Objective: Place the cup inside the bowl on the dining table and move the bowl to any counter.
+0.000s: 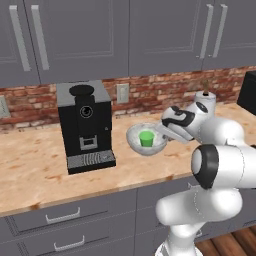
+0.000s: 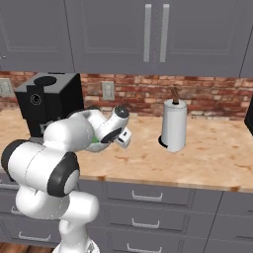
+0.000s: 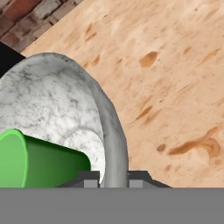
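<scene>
The gripper [image 3: 113, 177] pinches the rim of the bowl [image 1: 136, 141] above the counter [image 1: 35, 170], the cup [image 1: 146, 138] inside; in the right base view, the arm hides most of the bowl.

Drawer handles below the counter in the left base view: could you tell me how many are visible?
4: two in full at the left, two more partly showing behind the arm; the arm may hide more.

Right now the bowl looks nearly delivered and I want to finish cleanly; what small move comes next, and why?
Probably lower it. The gripper pinches the bowl by its rim, the cup inside, above the counter beside the coffee machine. Whether it touches down is unclear, so settle before opening.
</scene>
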